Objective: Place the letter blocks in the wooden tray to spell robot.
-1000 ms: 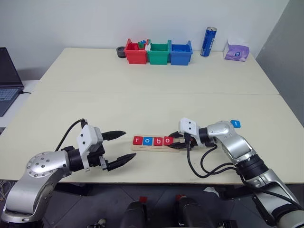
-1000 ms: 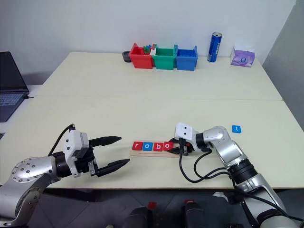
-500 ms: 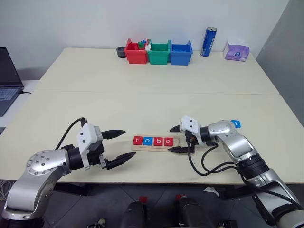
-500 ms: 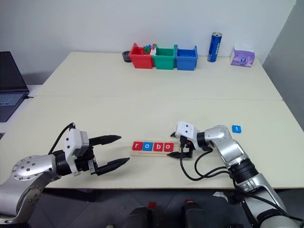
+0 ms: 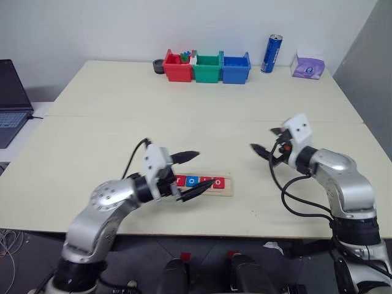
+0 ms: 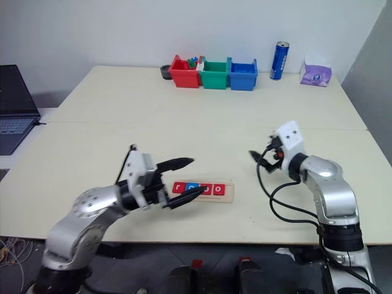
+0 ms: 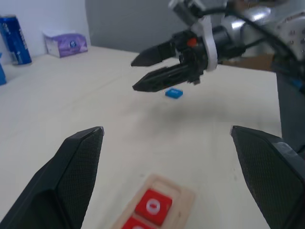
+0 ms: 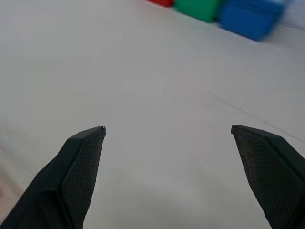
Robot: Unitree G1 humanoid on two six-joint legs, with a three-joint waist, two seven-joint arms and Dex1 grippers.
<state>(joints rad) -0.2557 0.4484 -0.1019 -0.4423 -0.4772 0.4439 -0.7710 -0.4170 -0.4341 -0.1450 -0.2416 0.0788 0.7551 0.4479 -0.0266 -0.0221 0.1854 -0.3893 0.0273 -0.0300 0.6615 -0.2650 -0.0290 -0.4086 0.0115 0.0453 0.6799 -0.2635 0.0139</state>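
Nearest, the left gripper (image 5: 195, 171) hangs with jaws wide and empty over the tray (image 5: 228, 185), where four blocks (image 5: 198, 181) read r, o, b, o, leaving the end slot free. Further right the right gripper (image 5: 267, 142) is spread open too, holding nothing. One blue block (image 7: 173, 93) lies loose on the table (image 5: 184, 131) beyond it, seemingly the missing letter. Bins (image 5: 207, 67), a can (image 5: 270, 53) and a tissue pack (image 5: 307, 65) line the far edge before a white wall.

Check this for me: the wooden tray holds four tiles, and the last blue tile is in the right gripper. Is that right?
Not quite. The wooden tray does hold four tiles, but the right gripper is open and empty. The left wrist view shows the last blue tile lying on the table beyond it.
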